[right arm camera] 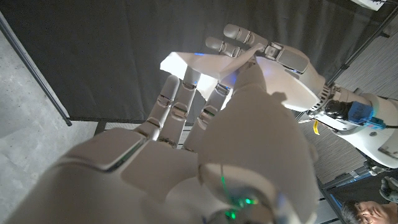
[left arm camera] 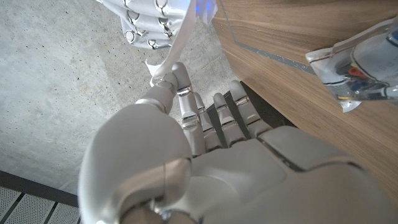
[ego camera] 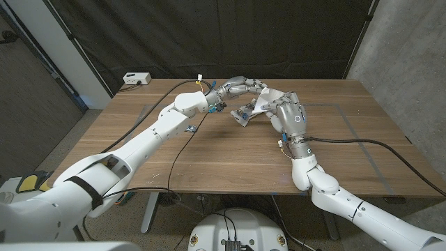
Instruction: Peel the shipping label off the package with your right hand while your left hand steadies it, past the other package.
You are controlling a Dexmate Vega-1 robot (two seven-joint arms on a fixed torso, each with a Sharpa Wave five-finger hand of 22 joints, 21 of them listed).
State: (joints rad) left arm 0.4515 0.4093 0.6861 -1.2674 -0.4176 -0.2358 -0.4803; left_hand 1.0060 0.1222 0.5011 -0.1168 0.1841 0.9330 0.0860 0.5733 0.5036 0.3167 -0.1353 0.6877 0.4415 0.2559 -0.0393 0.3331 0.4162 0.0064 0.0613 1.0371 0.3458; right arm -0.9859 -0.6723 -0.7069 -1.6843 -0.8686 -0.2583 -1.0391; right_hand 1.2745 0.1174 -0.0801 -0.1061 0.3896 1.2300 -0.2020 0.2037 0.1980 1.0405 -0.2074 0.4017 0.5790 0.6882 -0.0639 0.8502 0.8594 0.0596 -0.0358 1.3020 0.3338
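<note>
White package [ego camera: 267, 102] — between both robot hands

the left hand [left arm camera: 205, 168] shows from the back, fingers [left arm camera: 189, 115] reaching toward a concrete surface [left arm camera: 56, 93]. a thin white strip [left arm camera: 180, 43] runs from its uppermost fingertip to the right hand [left arm camera: 146, 22], whose curled fingers show at the frame's edge. a wooden table [left arm camera: 298, 43] with a pale tape line lies beside them. a clear-wrapped package [left arm camera: 357, 62] rests on the wood.
</note>
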